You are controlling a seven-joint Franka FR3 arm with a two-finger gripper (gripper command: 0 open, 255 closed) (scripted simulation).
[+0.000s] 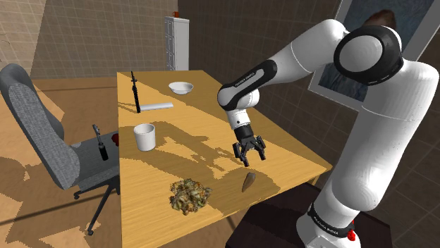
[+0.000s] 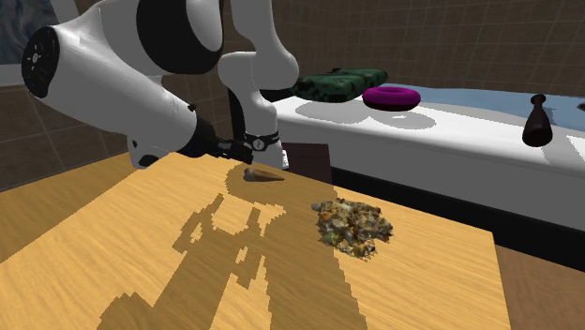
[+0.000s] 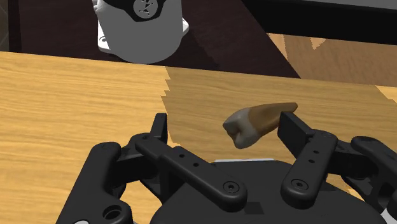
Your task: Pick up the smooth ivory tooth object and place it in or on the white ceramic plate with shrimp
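Spread wide, the black gripper (image 1: 249, 151) hangs just above the wooden table (image 1: 204, 98) and holds nothing. The tooth (image 1: 249, 182) lies flat on the wood right under it, close to the table edge on the stand's side. In the wrist view the tooth (image 3: 257, 124) shows a pale crown and a brown root and sits between the two fingers, nearer to one of them, with the arm's white base (image 3: 140, 32) behind it. Near the tooth, toward the shoulder view's left, is the shrimp plate (image 1: 189, 195), seen mostly as a mottled heap; bare wood lies between them. Farther along the table stand a white cup (image 1: 144, 136), a white roll (image 1: 155, 106) and a white bowl (image 1: 180, 87). The second exterior view adds a white counter (image 2: 469, 127) behind the table, carrying a purple ring (image 2: 391, 96) and a dark bottle (image 2: 536, 122).
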